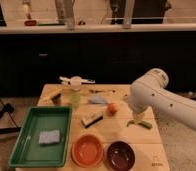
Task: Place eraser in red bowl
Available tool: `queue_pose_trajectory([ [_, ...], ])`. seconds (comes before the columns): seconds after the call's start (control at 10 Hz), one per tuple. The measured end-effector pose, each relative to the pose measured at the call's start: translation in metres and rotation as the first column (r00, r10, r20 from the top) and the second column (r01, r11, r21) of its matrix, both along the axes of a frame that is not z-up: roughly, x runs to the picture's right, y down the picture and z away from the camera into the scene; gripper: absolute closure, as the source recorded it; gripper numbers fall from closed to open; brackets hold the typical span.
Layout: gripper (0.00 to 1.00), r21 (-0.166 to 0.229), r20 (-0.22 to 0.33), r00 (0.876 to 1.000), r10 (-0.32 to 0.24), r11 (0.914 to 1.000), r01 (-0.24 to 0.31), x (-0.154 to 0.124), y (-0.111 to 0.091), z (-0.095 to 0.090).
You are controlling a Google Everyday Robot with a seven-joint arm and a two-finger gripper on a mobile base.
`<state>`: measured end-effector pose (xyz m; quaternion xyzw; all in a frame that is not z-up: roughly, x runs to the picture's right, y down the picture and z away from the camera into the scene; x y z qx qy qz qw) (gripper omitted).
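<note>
Distance is what strikes me: the small cream-white rectangular eraser point(92, 119), dark strip along one side, lies flat near the middle of the pale wooden table point(141, 145), while the white arm's two-finger gripper point(137, 121) hangs high over the right-hand side, well apart from it, a small orange ball point(112, 108) roughly between them. The claw looks spread and empty, as suits an approach before any grasp, though the arm's bulk hides much of it. Just beside it lies a slim green thing point(144, 124), perhaps a pepper. The round orange-red bowl point(87, 150) sits upright and empty at the front edge, just in front of the eraser, so the carry should be short. A dark maroon bowl point(120, 155) right beside it is the one to miss, and the blue-grey sponge point(50, 136) lies out of the way in the green plastic tray point(41, 120).
</note>
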<state>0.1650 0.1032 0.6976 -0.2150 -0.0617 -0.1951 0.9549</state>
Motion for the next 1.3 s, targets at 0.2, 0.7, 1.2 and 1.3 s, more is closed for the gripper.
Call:
queue_pose_trajectory([
  [0.2,0.20,0.004,0.017,0.999,-0.032,0.9995,0.032,-0.014,-0.004,0.002],
  [0.7,0.20,0.003,0.015,0.999,-0.030,0.9996,0.030,-0.012,-0.003,0.002],
  [1.2,0.20,-0.004,0.077,0.994,-0.081,0.9966,0.082,-0.041,-0.006,0.027],
  [1.3,0.20,-0.011,0.108,0.989,-0.097,0.9951,0.098,-0.061,-0.006,0.039],
])
